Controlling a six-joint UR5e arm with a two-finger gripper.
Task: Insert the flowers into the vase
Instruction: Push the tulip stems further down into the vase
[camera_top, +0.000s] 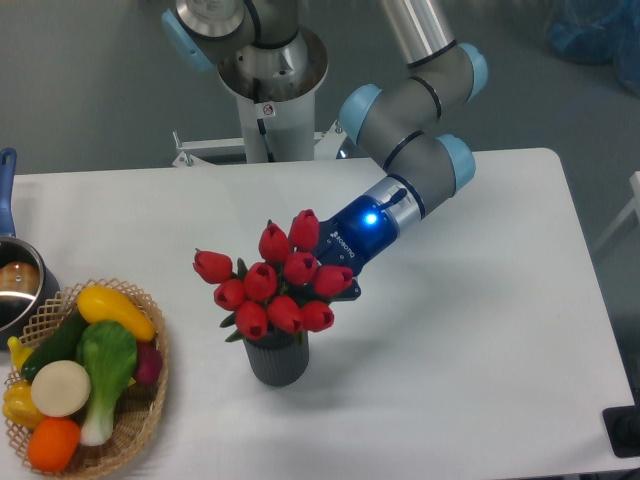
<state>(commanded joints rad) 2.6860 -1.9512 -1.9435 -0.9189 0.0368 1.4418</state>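
The flowers, a bunch of red tulips with green leaves, stand with their stems down in the mouth of the vase, a small dark grey ribbed cylinder near the table's front middle. The bunch is wider than the vase and hides its rim. My gripper reaches in from the upper right and is pressed into the right side of the bunch, just above the vase. Its fingertips are hidden behind the blooms, and it appears shut on the stems.
A wicker basket of toy vegetables sits at the front left. A steel pot with a blue handle stands at the left edge. The robot's base is behind the table. A black object sits at the lower right corner.
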